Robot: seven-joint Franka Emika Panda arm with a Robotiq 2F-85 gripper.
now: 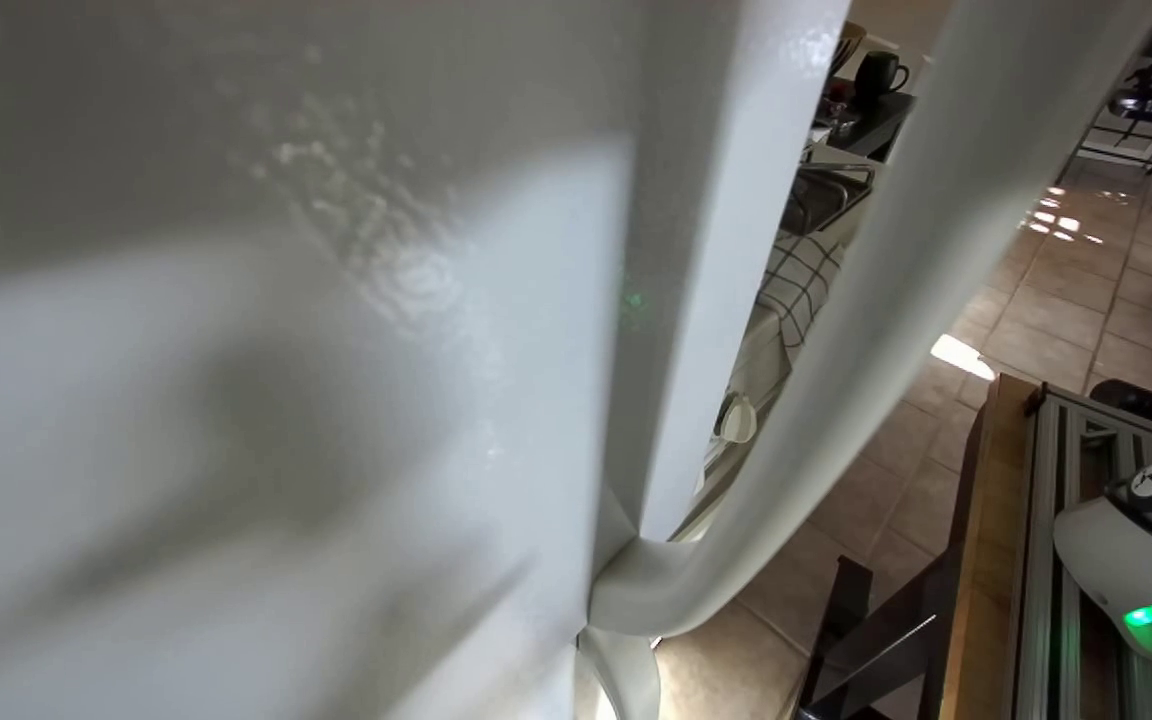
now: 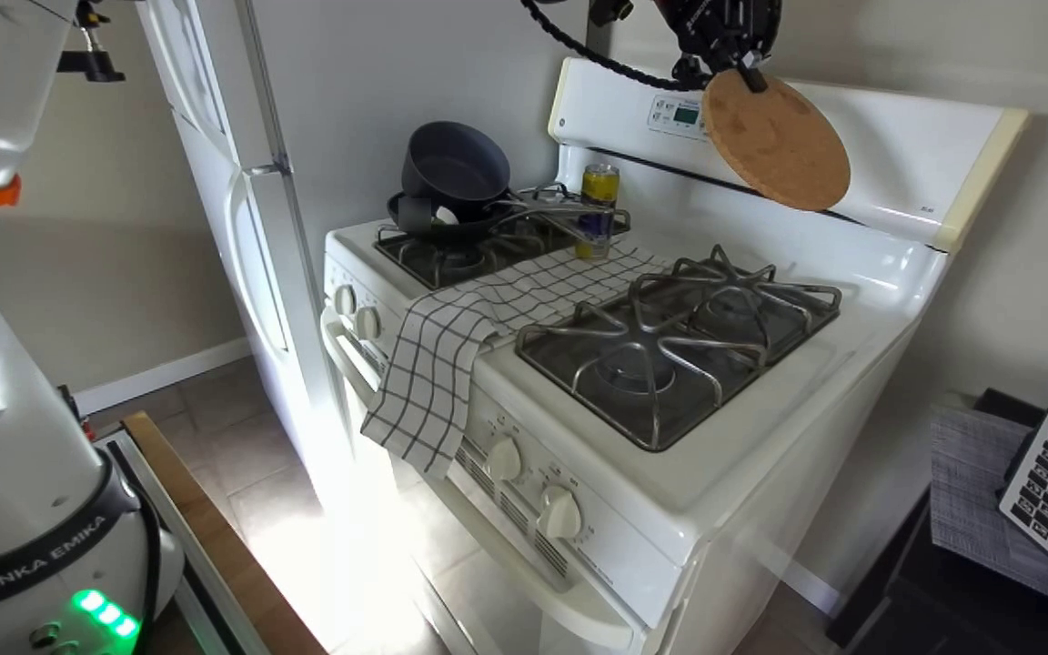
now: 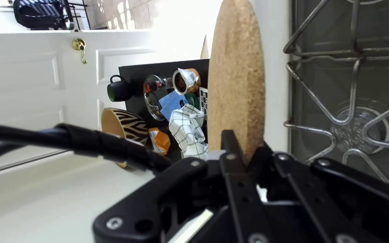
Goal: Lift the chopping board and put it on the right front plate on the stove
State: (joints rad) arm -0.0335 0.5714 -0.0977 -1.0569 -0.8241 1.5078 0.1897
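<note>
The round brown chopping board (image 2: 783, 146) hangs tilted in the air over the rear right of the white stove (image 2: 579, 487). My gripper (image 2: 750, 75) is shut on its upper edge. In the wrist view the board (image 3: 236, 67) shows nearly edge-on between the fingertips (image 3: 243, 146). The right front plate (image 2: 635, 368) lies under a metal grate, with nothing on it. A right-hand grate (image 3: 353, 84) also shows beside and below the board in the wrist view. In an exterior view the fridge (image 1: 336, 400) fills most of the picture and hides the gripper and board.
A dark pot (image 2: 456, 164) and pan stand on the left burners. A yellow and blue can (image 2: 599, 205) stands by a checked cloth (image 2: 433, 373) across the stove's middle. The back panel (image 2: 906, 155) rises behind. A dark side table (image 3: 167, 69) holds several items.
</note>
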